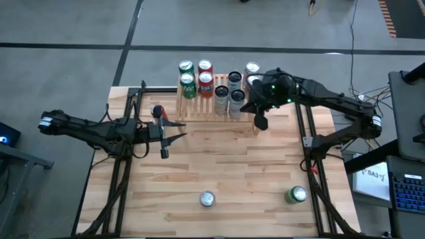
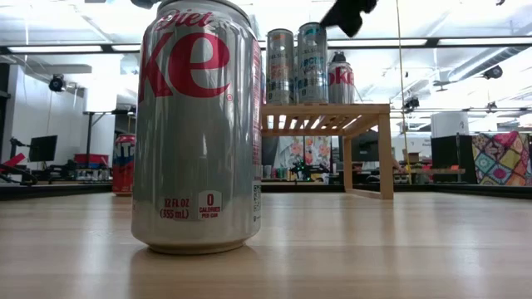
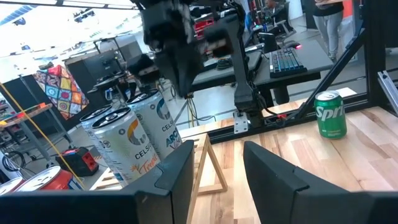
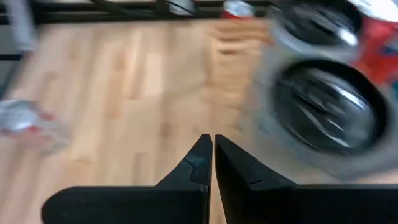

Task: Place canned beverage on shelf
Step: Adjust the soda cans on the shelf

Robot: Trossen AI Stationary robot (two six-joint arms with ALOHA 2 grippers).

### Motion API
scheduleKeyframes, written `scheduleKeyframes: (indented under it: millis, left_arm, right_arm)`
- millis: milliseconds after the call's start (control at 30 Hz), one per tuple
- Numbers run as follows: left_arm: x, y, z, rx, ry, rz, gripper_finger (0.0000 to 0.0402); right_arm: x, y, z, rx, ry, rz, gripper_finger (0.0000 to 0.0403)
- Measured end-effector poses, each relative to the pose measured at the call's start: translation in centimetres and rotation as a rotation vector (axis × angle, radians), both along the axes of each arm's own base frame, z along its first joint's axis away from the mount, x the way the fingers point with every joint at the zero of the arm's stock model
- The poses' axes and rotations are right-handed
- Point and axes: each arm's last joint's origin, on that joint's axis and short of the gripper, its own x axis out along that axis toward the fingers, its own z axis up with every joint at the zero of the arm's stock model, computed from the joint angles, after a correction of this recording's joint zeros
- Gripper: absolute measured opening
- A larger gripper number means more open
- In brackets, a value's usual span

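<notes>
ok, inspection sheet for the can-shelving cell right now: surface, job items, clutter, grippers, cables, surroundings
Surface: light wood table, bare in the middle.
Job's things: shelf at the far edge holds two green cans, two red cans and several silver cans. Diet Coke can and green Sprite can stand near the front edge, not yet shelved.
Clutter: nothing seen.
Grippers: left gripper holds nothing, jaws part open, over the table left of the shelf. Right gripper shut, empty, beside the shelf's right end.
Cables: bundle runs off the right arm's base.
Surroundings: keyboard on a desk to the right; a person's legs beyond the table.
</notes>
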Motion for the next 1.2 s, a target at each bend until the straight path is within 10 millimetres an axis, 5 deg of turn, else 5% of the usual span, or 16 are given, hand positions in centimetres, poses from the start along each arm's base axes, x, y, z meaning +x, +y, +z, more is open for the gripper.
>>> scheduleKeyframes:
  millis: [233, 933, 1200]
  left_arm:
    - [0.0, 0.0, 0.0, 0.000, 0.001, 0.000, 0.0125]
    - [0.0, 0.0, -0.1, -0.002, 0.010, 0.000, 0.0125]
    - [0.0, 0.0, -0.1, -0.002, 0.010, 0.000, 0.0125]
  right_arm:
    - [0.5, -0.7, -1.7, -0.060, 0.072, -0.139, 0.0009]
    - [0.6, -0.5, -1.7, -0.051, 0.052, -0.140, 0.0009]
    - [-1.2, -0.2, 1.7, -0.132, -0.085, -0.075, 0.0009]
